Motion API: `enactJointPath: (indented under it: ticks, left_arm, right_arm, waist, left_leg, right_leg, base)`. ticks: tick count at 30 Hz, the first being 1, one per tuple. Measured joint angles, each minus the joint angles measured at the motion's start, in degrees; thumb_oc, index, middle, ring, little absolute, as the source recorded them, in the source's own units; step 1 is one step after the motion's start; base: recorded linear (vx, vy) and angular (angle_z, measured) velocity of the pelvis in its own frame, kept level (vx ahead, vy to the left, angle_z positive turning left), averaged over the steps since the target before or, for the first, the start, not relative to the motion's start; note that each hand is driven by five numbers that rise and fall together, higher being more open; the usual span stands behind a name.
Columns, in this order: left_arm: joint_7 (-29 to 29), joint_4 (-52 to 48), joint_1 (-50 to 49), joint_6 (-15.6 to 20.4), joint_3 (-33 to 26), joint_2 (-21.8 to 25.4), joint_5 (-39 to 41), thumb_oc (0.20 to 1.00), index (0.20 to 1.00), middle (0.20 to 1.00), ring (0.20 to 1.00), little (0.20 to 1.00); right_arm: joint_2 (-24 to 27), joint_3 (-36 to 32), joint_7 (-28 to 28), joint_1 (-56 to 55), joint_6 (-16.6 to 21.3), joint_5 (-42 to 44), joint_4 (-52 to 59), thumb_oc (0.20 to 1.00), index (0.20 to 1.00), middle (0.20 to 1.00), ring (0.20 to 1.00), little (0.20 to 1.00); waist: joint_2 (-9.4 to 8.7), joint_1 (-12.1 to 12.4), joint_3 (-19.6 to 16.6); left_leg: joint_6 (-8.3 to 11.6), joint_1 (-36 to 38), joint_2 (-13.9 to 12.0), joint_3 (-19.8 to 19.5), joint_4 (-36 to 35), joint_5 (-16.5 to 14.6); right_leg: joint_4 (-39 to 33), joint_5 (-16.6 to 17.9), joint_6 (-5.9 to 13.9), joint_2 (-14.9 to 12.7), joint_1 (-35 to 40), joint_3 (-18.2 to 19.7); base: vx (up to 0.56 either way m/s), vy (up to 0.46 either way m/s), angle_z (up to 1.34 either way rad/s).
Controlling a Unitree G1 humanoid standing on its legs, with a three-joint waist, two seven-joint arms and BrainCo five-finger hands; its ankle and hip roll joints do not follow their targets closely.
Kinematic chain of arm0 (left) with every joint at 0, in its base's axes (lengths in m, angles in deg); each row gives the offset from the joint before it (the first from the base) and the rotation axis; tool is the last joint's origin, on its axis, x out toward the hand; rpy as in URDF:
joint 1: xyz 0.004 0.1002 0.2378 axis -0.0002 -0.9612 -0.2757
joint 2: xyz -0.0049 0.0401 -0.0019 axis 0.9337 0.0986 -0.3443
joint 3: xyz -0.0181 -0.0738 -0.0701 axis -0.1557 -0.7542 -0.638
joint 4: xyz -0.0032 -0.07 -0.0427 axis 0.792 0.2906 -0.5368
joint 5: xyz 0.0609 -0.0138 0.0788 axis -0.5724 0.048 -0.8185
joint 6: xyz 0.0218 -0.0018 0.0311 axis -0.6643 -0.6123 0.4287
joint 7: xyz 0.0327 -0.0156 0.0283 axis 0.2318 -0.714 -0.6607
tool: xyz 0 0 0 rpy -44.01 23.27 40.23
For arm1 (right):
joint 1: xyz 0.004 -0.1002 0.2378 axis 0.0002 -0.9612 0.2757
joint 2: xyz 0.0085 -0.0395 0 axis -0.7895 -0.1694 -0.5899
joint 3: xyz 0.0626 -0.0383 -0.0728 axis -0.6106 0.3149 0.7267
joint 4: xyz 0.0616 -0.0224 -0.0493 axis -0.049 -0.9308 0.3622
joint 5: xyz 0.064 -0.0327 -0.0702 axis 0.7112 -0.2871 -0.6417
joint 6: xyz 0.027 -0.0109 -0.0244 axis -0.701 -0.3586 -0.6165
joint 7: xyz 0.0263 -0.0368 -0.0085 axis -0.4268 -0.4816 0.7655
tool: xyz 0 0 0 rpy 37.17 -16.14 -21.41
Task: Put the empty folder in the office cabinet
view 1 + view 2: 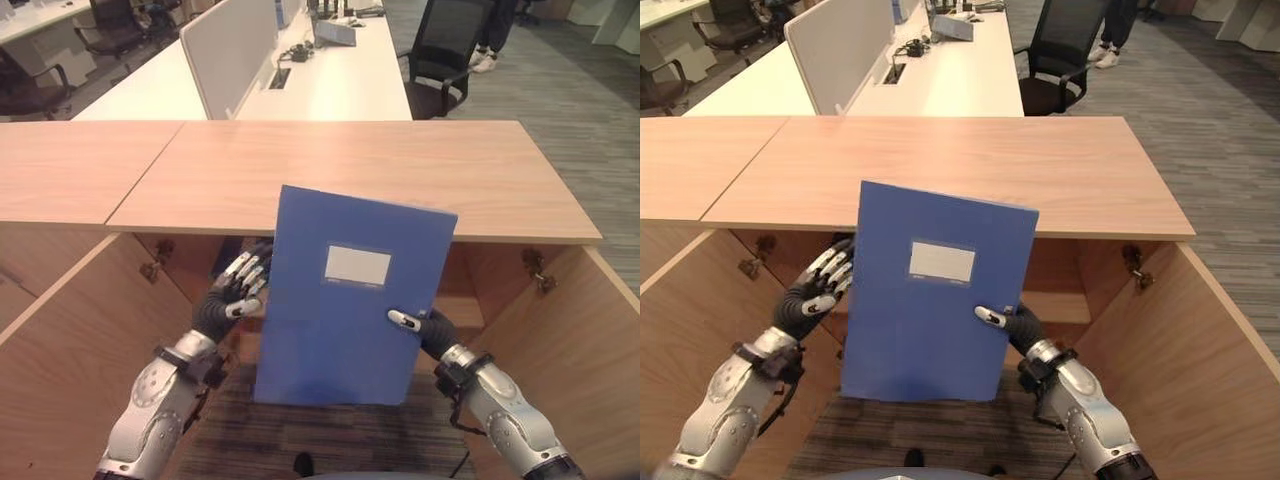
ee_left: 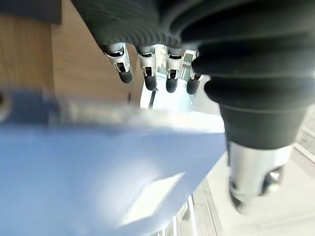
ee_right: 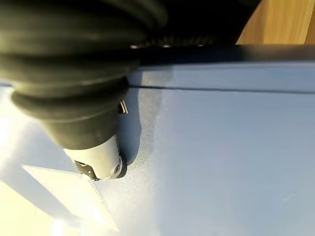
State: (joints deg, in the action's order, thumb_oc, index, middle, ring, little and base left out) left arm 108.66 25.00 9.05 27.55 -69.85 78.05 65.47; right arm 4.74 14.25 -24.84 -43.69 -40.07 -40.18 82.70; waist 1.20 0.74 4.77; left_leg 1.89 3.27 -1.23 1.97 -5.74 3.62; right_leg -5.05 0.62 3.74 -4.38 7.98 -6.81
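Cabinet mouth open, folder in front
Both cabinet doors [image 1: 70, 330] swung wide; blue folder [image 1: 345, 300] upright before the opening, cabinet top [image 1: 350, 175] overhangs it.

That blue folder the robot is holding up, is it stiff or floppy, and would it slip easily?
Probably fairly stiff: the blue folder stands upright and flat, without sagging. Likely light, since the right robot hand pinches one edge with its thumb on the cover while the left robot hand is open beside the other. Its smooth cover may be somewhat slippery.
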Motion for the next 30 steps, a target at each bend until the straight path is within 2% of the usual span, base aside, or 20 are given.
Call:
enactJointPath:
  ticks: [5, 11, 17, 18, 19, 21, 23, 25, 30]
  left_arm:
    - [4.35, 6.14, -7.17, -1.50, -2.09, 3.74, -0.17, 1.000, 1.000, 1.000, 1.000, 1.000]
    - [7.49, 13.81, -10.73, -2.56, -2.23, 4.08, -1.19, 1.000, 1.000, 1.000, 1.000, 1.000]
    - [7.97, 28.09, -9.55, -3.03, 2.45, 3.62, -6.11, 1.000, 1.000, 1.000, 1.000, 1.000]
    - [7.83, 33.37, -8.28, -3.15, 4.77, 2.78, -9.44, 1.000, 1.000, 1.000, 1.000, 1.000]
    - [6.61, 39.54, -6.97, -2.81, 4.76, -0.39, -12.87, 1.000, 1.000, 1.000, 1.000, 1.000]
    - [4.18, 46.68, -4.82, -2.96, 5.17, -4.18, -16.93, 1.000, 1.000, 1.000, 1.000, 1.000]
    - [3.47, 46.08, -4.34, -2.79, 6.54, -5.23, -18.85, 1.000, 1.000, 1.000, 1.000, 1.000]
    - [1.80, 52.89, -1.33, -1.43, 6.60, -6.78, -21.67, 1.000, 1.000, 1.000, 1.000, 1.000]
    - [-0.61, 59.56, 0.71, -0.73, 7.84, -7.84, -27.51, 1.000, 1.000, 1.000, 1.000, 1.000]
  right_arm:
    - [1.71, -1.52, 1.18, -3.14, -0.04, -0.47, -0.17, 0.200, 0.200, 0.200, 0.200, 0.200]
    - [2.08, -1.76, 3.06, -3.52, -0.09, -4.54, -1.52, 0.200, 0.200, 0.200, 0.200, 0.200]
    - [1.85, -0.86, 4.02, -2.75, 0.05, -9.95, -11.68, 0.200, 0.200, 0.200, 0.200, 0.200]
    - [1.62, 0.55, 3.72, -2.25, -0.22, -11.49, -18.20, 0.200, 0.200, 0.200, 0.200, 0.200]
    - [0.66, 1.33, 3.41, -2.12, -0.37, -13.39, -25.12, 0.200, 0.200, 0.200, 0.200, 0.200]
    - [-0.79, 1.99, 0.76, -0.49, -1.03, -14.09, -30.25, 0.200, 0.200, 0.200, 0.200, 0.200]
    - [-0.90, 2.35, 0.55, -0.13, -1.17, -15.70, -30.29, 0.200, 0.200, 0.200, 0.200, 0.200]
    - [-2.30, 2.41, 0.03, 1.86, -1.27, -16.27, -34.52, 0.200, 0.200, 0.200, 0.200, 0.200]
    - [-5.34, 1.91, -3.03, 4.68, -1.26, -15.56, -42.34, 0.200, 0.200, 0.200, 0.200, 0.200]
  waist:
    - [1.12, 0.60, 0.37]
    - [1.31, 1.61, 0.29]
    - [1.15, 1.70, 0.13]
    - [0.95, 1.65, -0.03]
    - [0.69, 1.68, -0.60]
    - [0.58, 1.47, -0.98]
    - [0.34, 1.63, -1.05]
    - [0.46, 1.63, -1.29]
    - [0.48, 1.53, -1.29]
  left_leg:
    - [0.03, -0.69, -0.01, -0.17, 0.00, -0.10]
    - [-0.26, -0.91, 0.02, -0.68, 0.00, 0.17]
    - [-0.16, -1.04, 0.06, -1.31, 0.00, 0.17]
    - [0.14, -1.12, 0.07, -1.61, 0.00, -0.03]
    - [0.15, -1.58, 0.10, -1.92, 0.00, -0.01]
    - [0.12, -2.41, 0.08, -2.43, 0.00, 0.49]
    - [0.01, -2.49, 0.08, -2.61, 0.00, 0.68]
    - [0.04, -2.56, 0.10, -3.14, 0.00, 0.68]
    - [0.10, -2.80, 0.09, -3.54, 0.00, 0.73]
  right_leg:
    - [-0.01, -0.05, -0.02, 0.00, -0.63, -0.17]
    - [0.00, -0.20, -0.03, 0.04, -0.66, -0.62]
    - [0.00, -0.32, -0.05, 0.02, -0.46, -1.37]
    - [0.00, -0.45, -0.11, 0.04, -0.38, -1.69]
    - [0.00, -0.51, -0.17, 0.06, -0.69, -1.89]
    - [0.00, -0.49, -0.19, 0.13, -1.32, -2.35]
    - [0.00, -0.52, -0.19, 0.15, -1.28, -2.70]
    - [-0.04, -0.59, -0.28, 0.16, -1.13, -3.15]
    - [-0.07, -0.67, -0.39, 0.23, -1.23, -3.48]
  base:
    - [0.00, 0.000, 0.00]
    - [0.00, -0.001, 0.03]
    - [0.01, 0.003, 0.06]
    - [0.01, -0.003, 0.14]
    - [0.01, -0.008, 0.16]
    - [0.00, -0.008, 0.13]
    - [0.01, -0.011, 0.08]
    - [0.01, -0.013, 0.08]
    - [0.01, -0.011, 0.03]
